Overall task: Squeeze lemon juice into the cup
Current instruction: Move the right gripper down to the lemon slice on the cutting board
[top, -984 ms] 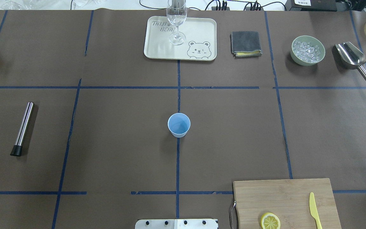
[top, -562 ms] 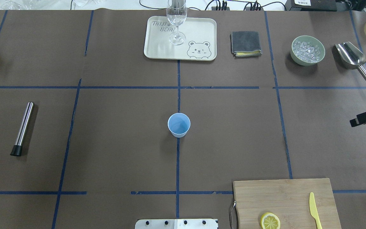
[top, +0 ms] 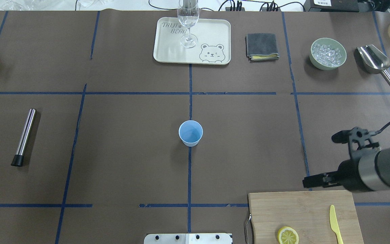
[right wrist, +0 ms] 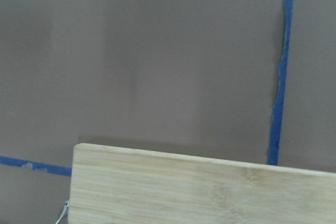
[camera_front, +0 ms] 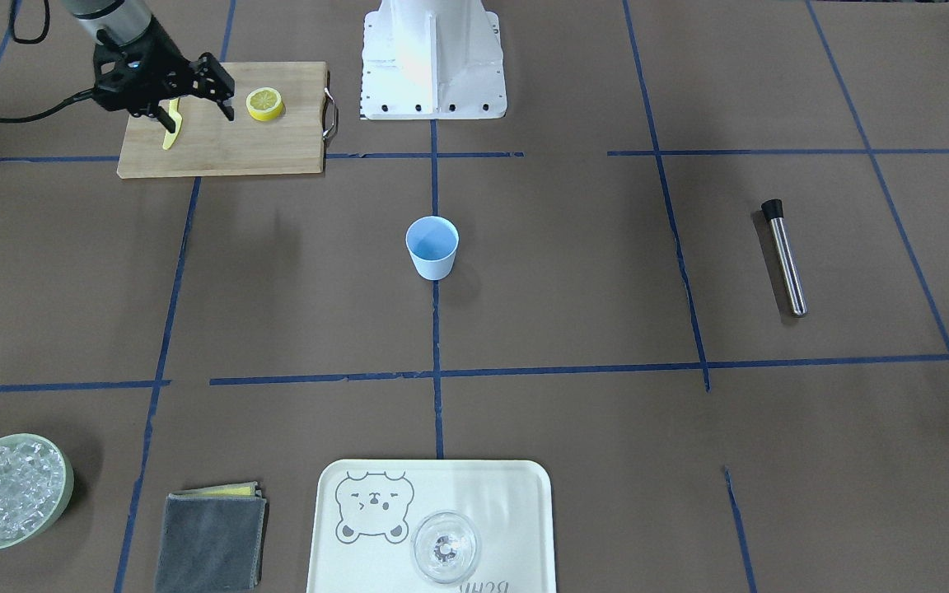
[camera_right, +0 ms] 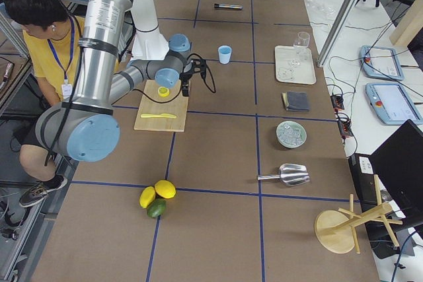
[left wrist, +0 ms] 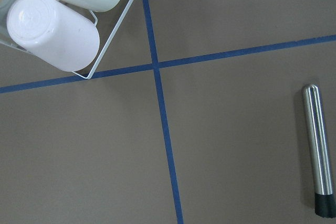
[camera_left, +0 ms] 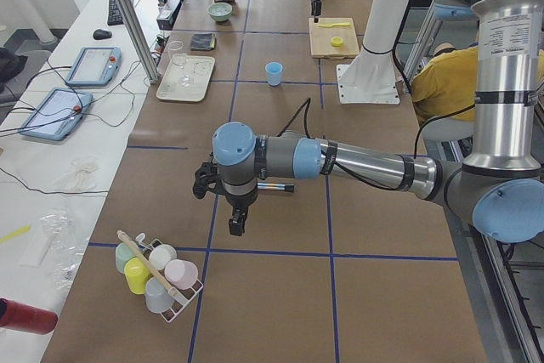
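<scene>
I see the right end effector (top: 323, 159) released, its 2 fingers spread wide with nothing between them, hovering near the far edge of the wooden board (top: 300, 210). The lemon (top: 287, 235) lies flat on this board, near the yellow knife (top: 334, 223), untouched. The cup (top: 190, 133) stands upright at the middle of the counter (top: 113, 152), well apart from the board. The left end effector (camera_left: 223, 201) is empty above the counter; whether it is open or closed, I cannot tell.

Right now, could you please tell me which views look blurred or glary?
Right wrist view: soft throughout, the cutting board edge and blue tape fuzzy. Left wrist view: sharp, the steel rod crisp. Front-facing view: the white robot base is clear, without glare. Overhead view: evenly lit, soft shadows.
</scene>
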Motion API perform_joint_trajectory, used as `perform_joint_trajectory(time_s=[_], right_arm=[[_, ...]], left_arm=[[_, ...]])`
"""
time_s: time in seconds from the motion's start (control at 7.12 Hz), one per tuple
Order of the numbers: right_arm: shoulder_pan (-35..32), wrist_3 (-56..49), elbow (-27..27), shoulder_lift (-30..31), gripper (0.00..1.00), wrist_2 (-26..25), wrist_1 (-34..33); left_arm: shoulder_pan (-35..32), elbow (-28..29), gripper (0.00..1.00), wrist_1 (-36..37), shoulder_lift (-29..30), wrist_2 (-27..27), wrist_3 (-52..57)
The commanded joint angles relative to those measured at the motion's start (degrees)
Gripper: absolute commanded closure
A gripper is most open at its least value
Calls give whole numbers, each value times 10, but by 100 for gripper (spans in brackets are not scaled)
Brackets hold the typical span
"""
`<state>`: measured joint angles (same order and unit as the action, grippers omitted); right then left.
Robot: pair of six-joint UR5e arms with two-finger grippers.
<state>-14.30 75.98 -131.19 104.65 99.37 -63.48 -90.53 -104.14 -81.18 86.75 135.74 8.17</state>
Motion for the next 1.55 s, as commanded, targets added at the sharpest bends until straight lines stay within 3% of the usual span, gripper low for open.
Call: perform_joint_trajectory(time_s=[0.0,0.14,0.42,1.41], right_arm=[[119,56,-19,-7,0,-110,-32],[149,69,-17,-8,0,-139,-58],[162,71,18,-63,2,-146,-101],[170,70,47,-73,4,-118,-105]], left_arm=[[0,-1,0,-1,0,1,0],[0,-1,0,-1,0,1,0],[0,-1,0,-6,0,1,0],[0,0,0,-17,-1,1,0]])
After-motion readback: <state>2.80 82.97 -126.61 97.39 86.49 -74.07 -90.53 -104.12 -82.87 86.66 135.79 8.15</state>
